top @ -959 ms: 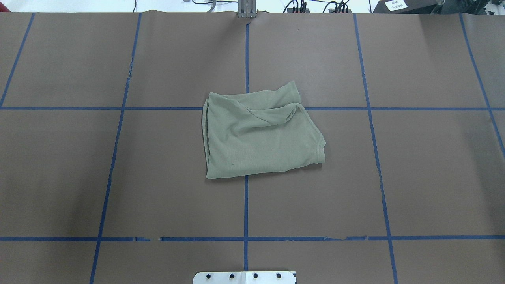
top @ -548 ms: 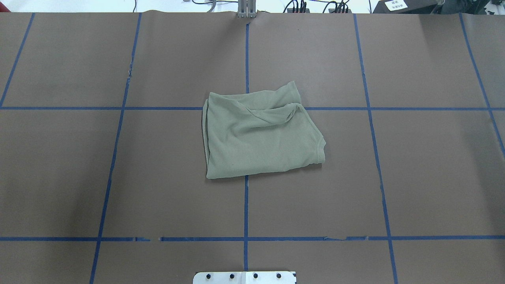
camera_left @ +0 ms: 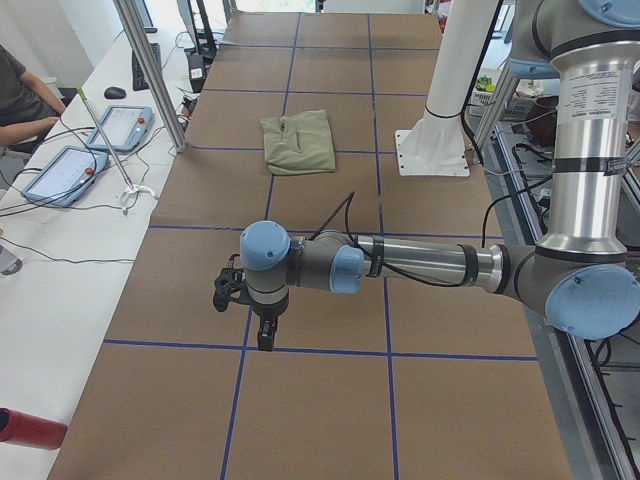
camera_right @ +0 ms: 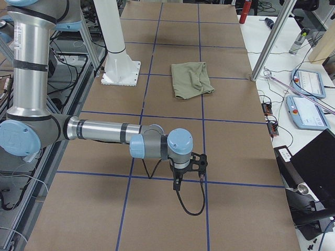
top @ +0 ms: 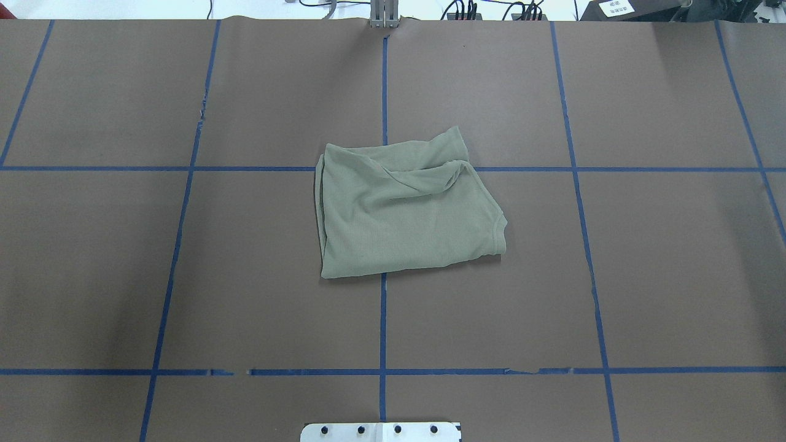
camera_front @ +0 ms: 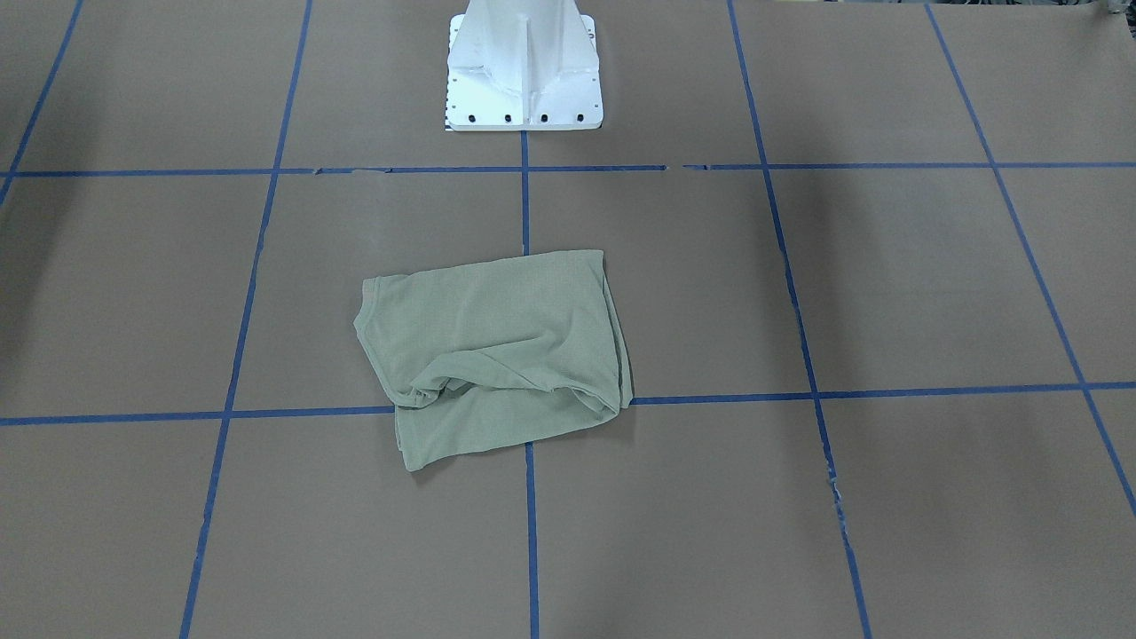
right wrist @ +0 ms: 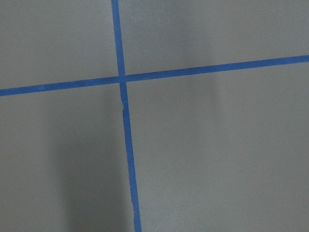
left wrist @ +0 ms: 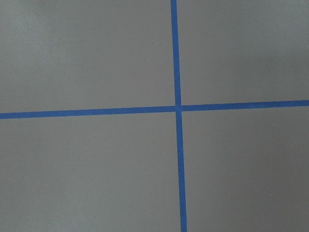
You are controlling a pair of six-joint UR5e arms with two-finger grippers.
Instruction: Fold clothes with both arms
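Observation:
The clothes are one pale sage-green shirt [top: 405, 209], lying folded into a rough rectangle at the middle of the brown table, with a loose creased flap along its far edge. It also shows in the front-facing view [camera_front: 497, 355] and in both side views [camera_left: 298, 142] [camera_right: 192, 78]. Both arms are stretched out low over the table's ends, far from the shirt. The left gripper [camera_left: 263, 340] and the right gripper [camera_right: 176, 184] point down over blue tape lines. I cannot tell whether either is open or shut. Both wrist views show only bare paper and tape.
The white pedestal base [camera_front: 524, 80] stands at the robot's edge of the table. Blue tape lines [top: 382, 319] grid the brown paper. Side benches hold teach pendants [camera_left: 65, 172] [camera_right: 309, 82], cables and a metal post [camera_left: 150, 70]. A person's arm [camera_left: 25, 128] rests on the left bench.

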